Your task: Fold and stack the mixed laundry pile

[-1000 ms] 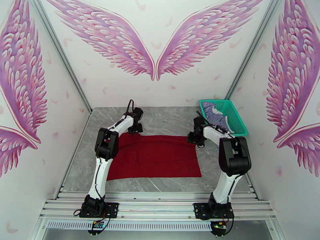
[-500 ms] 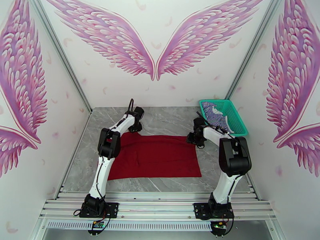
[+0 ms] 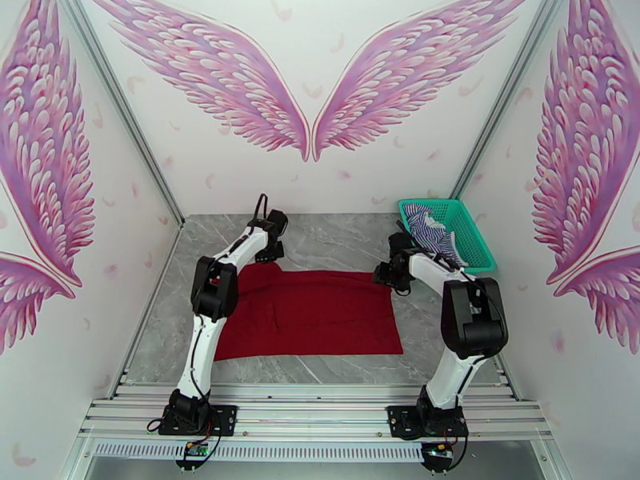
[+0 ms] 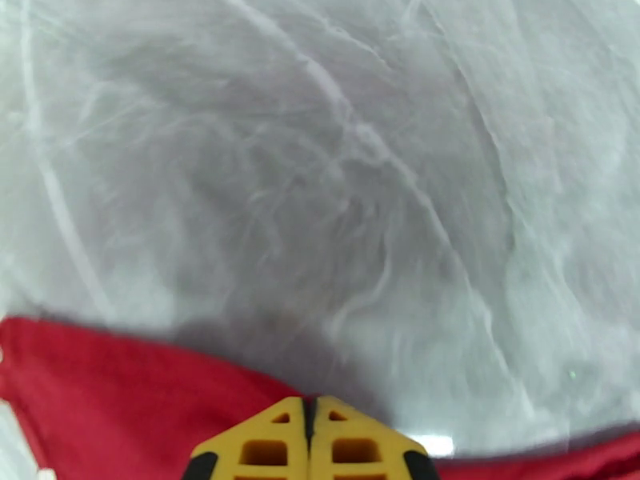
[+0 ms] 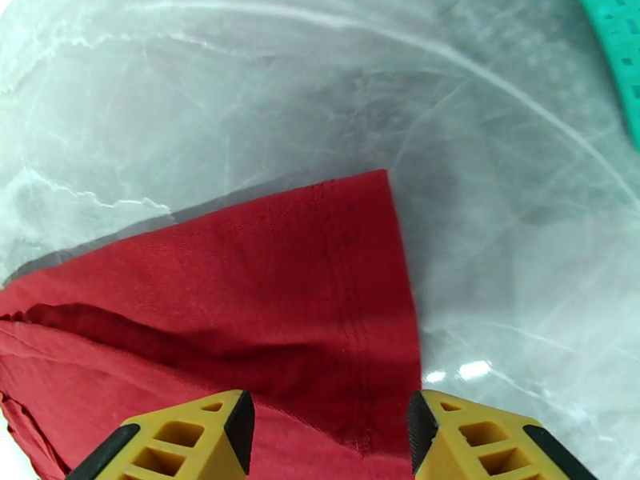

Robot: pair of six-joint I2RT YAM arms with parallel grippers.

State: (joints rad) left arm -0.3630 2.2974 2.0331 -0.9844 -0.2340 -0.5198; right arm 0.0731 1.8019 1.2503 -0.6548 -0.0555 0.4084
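Note:
The dark red T-shirt lies spread flat on the grey marble table. My left gripper is at its far left corner. In the left wrist view the yellow fingertips are pressed together, shut on the shirt's edge. My right gripper is at the far right corner. Its jaws stand open, straddling the hemmed corner of the red cloth without pinching it. The blue-and-white striped shirt lies crumpled in the teal basket.
The teal mesh basket stands at the back right of the table, just behind my right arm; its rim shows at the top right of the right wrist view. Bare marble runs behind the shirt. White walls close in both sides.
My left gripper has closed from open to shut on the shirt's far left edge. My right gripper has stayed at the far right corner, its jaws a little wider.

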